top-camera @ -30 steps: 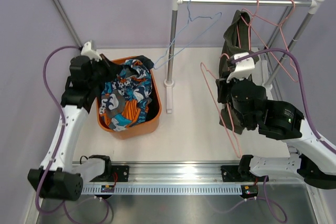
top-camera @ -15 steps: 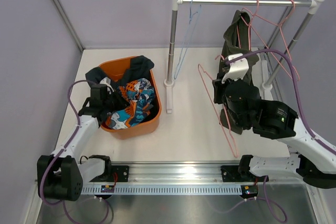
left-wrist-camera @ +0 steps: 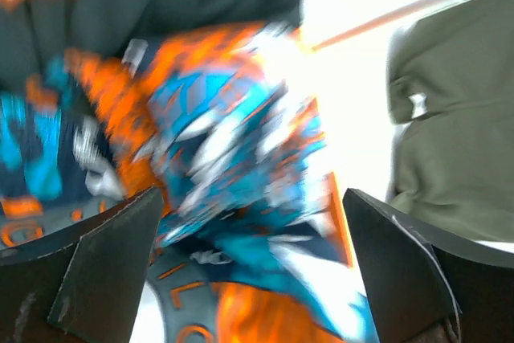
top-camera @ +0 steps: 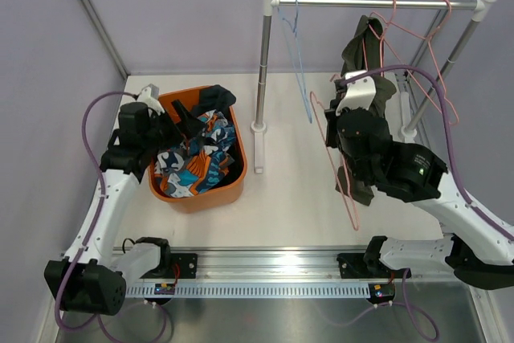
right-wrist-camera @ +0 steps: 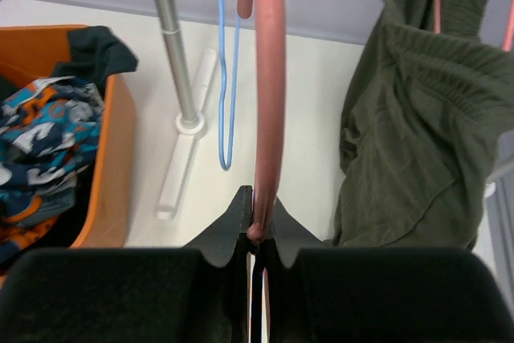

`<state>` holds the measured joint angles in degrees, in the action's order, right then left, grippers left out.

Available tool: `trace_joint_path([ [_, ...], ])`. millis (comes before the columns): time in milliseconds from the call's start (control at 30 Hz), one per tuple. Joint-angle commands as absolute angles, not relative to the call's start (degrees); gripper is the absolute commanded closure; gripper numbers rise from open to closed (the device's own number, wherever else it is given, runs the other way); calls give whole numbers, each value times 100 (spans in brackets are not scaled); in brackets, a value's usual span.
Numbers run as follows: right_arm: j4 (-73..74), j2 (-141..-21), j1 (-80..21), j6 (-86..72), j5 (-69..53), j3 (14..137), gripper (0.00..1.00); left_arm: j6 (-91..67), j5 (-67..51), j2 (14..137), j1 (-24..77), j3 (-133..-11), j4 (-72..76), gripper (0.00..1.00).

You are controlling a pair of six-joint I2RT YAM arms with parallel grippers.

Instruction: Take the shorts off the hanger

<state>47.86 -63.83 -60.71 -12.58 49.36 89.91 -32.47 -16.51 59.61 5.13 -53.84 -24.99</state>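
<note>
The olive green shorts [top-camera: 363, 52] hang from a pink hanger on the rail [top-camera: 377, 3], right of my right gripper; they also show in the right wrist view [right-wrist-camera: 418, 142]. My right gripper [top-camera: 336, 136] [right-wrist-camera: 259, 226] is shut on a bare pink hanger [top-camera: 331, 158] [right-wrist-camera: 269, 78]. The patterned shorts [top-camera: 197, 158] [left-wrist-camera: 233, 142] and dark shorts [top-camera: 213, 100] lie in the orange basket [top-camera: 237, 174]. My left gripper [top-camera: 183, 128] [left-wrist-camera: 253, 271] hovers open over them, and its fingers [left-wrist-camera: 104, 263] hold nothing.
An empty blue hanger [top-camera: 301, 62] [right-wrist-camera: 229, 78] hangs at the rail's left end. The rack's left post [top-camera: 261, 62] and foot [top-camera: 258, 150] stand between basket and right arm. More pink hangers [top-camera: 418, 38] hang by the right post.
My left gripper has opened over the basket and lifted away from the shorts there. The blue hanger has swung. My right arm shifted slightly toward the rack with the pink hanger.
</note>
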Motion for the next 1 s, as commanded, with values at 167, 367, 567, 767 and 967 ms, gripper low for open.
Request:
trace_joint_path([
  [167, 3553, -6609, -4203, -116, 3430, 9413, 100, -2478, -2047, 5415, 519, -6548, -2989, 1],
  [367, 2849, -7126, -3052, 667, 1734, 9755, 100, -2391, -2232, 5133, 519, -6188, -2813, 1],
  [567, 2716, -7899, -2532, 957, 598, 10467, 100, -2233, -2136, 4615, 527, -5599, -2637, 1],
  [767, 2847, -8673, -2057, 1081, 63, 11354, 100, -1978, -1873, 4088, 536, -5072, -2698, 1],
  [967, 2918, -9271, -1741, 1160, -342, 11961, 100, -1855, -1679, 3683, 633, -4738, -2759, 1],
])
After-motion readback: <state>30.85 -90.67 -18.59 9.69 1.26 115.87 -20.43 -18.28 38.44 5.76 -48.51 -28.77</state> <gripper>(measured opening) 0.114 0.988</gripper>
